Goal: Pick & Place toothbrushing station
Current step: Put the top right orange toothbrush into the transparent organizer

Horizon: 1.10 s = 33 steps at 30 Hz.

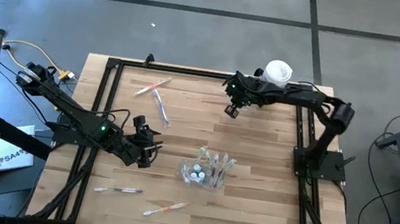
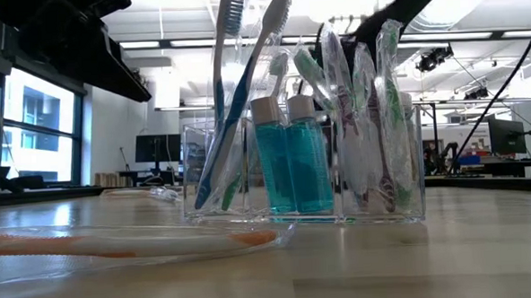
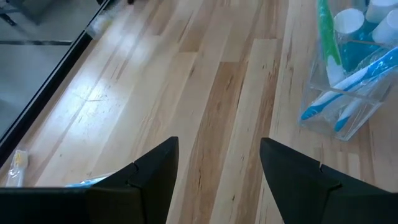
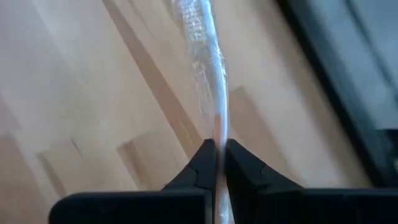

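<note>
Right gripper (image 4: 216, 163): fingers pressed together on a wrapped toothbrush (image 4: 205, 74), pinching it partway along the handle so that its head end sticks out ahead of the fingertips.
Right gripper, place: in the high view it hangs (image 1: 231, 110) over the far part of the table, just off the white canister (image 1: 277, 73).
Toothbrushing station (image 1: 208, 169): a clear holder of brushes and white-capped blue bottles, standing upright nearer the table's front than the right gripper and well apart from it.
Left gripper (image 3: 217, 168): fingers spread with only bare wood between them; the station (image 3: 348, 81) lies ahead of it and to one side, near but not touching.
Loose brushes: two wrapped ones (image 1: 154, 97) lie between the grippers toward the far left; two more (image 1: 142, 199) lie near the front edge.
Risk, slip: the hold is partway along a slick wrapper, so the brush could swing or slide out during a carry.
Risk, placing: the holder looks crowded; a tilted brush may catch on the others or nudge the holder over.
Risk, arms: the left gripper waits close to the station, so a crossing path could bump it.
</note>
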### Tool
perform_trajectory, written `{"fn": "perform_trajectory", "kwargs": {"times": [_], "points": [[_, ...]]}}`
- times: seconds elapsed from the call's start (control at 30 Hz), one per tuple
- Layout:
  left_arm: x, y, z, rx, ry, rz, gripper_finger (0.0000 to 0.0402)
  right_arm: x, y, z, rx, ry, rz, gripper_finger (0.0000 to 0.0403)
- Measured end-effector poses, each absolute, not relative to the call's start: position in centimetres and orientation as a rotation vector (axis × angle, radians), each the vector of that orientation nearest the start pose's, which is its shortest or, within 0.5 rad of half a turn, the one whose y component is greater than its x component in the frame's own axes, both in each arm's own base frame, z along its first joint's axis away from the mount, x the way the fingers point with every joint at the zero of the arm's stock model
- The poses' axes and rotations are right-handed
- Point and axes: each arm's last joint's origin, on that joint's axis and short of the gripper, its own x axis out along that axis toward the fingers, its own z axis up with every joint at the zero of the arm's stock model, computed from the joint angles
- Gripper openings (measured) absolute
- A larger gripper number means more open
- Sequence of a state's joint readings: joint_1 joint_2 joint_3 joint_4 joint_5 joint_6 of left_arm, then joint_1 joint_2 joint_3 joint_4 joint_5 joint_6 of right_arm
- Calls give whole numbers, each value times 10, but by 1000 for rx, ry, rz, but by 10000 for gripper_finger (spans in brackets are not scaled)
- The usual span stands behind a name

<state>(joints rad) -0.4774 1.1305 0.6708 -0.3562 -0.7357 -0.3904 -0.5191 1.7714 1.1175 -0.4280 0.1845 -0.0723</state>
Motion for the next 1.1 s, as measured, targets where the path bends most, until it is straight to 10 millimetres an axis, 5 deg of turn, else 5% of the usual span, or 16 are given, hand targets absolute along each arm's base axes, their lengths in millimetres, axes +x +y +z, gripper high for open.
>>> {"fn": "perform_trajectory", "kwargs": {"times": [0.27,0.6,0.9,1.1], "points": [[202,-83,225,56,577,347,223,289,-132,251,-4,923,-621,8],[213,-92,248,-2,502,185,223,246,-34,337,-69,604,-480,8],[222,-112,298,71,231,55,223,225,61,356,-148,441,-277,8],[225,-117,320,114,16,32,223,239,119,356,-248,284,-142,9]]}}
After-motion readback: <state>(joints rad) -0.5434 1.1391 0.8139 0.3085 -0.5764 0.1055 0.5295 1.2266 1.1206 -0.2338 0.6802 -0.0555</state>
